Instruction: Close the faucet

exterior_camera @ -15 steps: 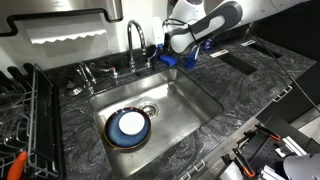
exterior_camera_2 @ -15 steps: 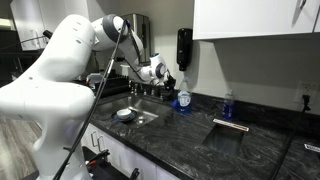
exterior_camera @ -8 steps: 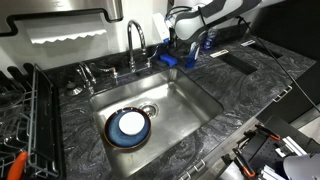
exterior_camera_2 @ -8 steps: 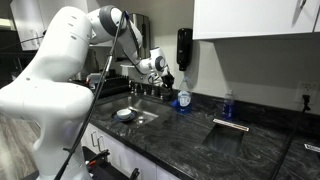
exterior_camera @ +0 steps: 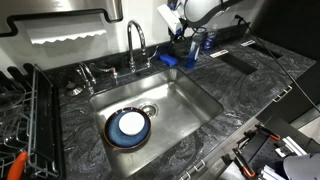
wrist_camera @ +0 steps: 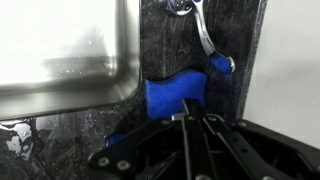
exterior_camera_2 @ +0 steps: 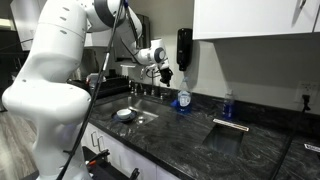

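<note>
Tool (wrist_camera: 192, 120) fingers are seen drawn together in the wrist view, clenched on nothing, with the black linkages folded in at the bottom of the picture. Just beyond the tips a blue sponge (wrist_camera: 175, 92) is shown lying on the dark marbled counter (wrist_camera: 150, 40), behind the sink (wrist_camera: 65, 50) rim. Past the sponge, a chrome lever handle (wrist_camera: 206, 38) is caught running down from the top edge, apart from the fingers.

In an exterior view the tool (exterior_camera: 179, 37) is held above the sponge (exterior_camera: 170, 60), raised clear of the counter (exterior_camera: 230, 95). The faucet (exterior_camera: 135, 42) is found at the back edge of the sink (exterior_camera: 195, 100), its high arched spout upright, with the tool near it on the bottle side and not touching it. A blue bottle (exterior_camera: 205, 42) is seen just beside the tool. Down in the basin a round blue dish (exterior_camera: 130, 127) with a white bowl on it is lying by the drain.

In an exterior view the tool (exterior_camera_2: 166, 74) is shown hanging over the back of the counter, close to the blue bottle (exterior_camera_2: 183, 97).
</note>
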You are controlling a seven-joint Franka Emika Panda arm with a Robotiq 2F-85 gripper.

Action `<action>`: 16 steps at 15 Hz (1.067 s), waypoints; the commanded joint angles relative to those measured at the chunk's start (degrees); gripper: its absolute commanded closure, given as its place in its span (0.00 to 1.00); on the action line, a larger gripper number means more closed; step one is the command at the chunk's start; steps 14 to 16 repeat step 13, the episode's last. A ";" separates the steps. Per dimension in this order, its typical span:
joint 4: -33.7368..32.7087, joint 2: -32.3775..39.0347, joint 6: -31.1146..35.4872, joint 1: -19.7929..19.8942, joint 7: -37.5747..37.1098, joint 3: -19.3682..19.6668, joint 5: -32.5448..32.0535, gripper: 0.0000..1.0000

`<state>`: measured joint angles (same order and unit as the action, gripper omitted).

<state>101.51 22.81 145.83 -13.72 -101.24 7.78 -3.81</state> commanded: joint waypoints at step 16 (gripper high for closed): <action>1.83 -6.24 -12.29 4.09 8.64 -5.97 3.70 0.01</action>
